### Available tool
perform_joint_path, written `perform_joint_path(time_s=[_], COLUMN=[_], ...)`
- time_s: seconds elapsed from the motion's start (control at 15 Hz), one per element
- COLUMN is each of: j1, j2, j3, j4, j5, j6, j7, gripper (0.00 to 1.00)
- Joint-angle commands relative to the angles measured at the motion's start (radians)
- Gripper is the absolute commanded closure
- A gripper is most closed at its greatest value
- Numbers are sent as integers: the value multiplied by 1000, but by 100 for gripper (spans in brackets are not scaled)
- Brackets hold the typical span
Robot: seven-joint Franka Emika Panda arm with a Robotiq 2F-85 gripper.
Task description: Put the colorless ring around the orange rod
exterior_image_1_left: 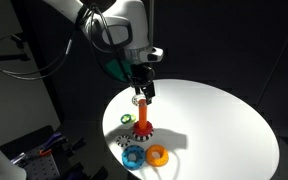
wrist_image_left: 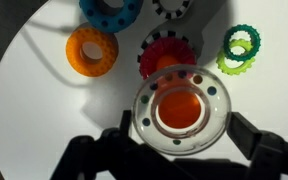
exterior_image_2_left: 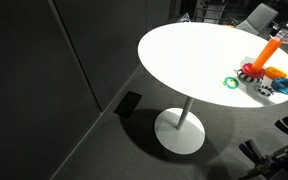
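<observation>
One colorless ring (wrist_image_left: pixel 216 102), clamped in my gripper (exterior_image_1_left: pixel 144 93); centred over orange rod (wrist_image_left: pixel 179 110); step: threading, I judge; next: release at the rod's top, so the ring drops down it.

A round white table (exterior_image_1_left: pixel 224 120) on a single pedestal foot (exterior_image_2_left: pixel 179 131) carries a small cluster of pieces near one edge, and in both exterior views the surface (exterior_image_2_left: pixel 184 50) is otherwise bare. In the wrist view, the orange rod (wrist_image_left: pixel 179 110) stands upright on its red toothed base (wrist_image_left: pixel 162 55). Around that base lie a yellow-orange ring (wrist_image_left: pixel 92 50) at nine o'clock, a blue toothed ring (wrist_image_left: pixel 109 10) at about eleven, a dark toothed ring (wrist_image_left: pixel 172 6) at twelve and two green rings (wrist_image_left: pixel 239 48) at three, each flat on the tabletop (wrist_image_left: pixel 34 110).
</observation>
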Motion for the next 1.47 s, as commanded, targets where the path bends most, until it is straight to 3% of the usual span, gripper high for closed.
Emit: perform_joint_path(time_s=[0.0,0.27,0.33,0.93,1.4], j1=[-6,-6,-6,-5,-2], j2=[37,59,62,15,-39], j3=[-1,0,1,7,3], j4=[35,39,39,19,6], j5=[8,15,17,119,114], j6=[-1,-14,-16,-113,-225], j7=[7,-1,-4,-145,-211], gripper=[31,31,1,0,0])
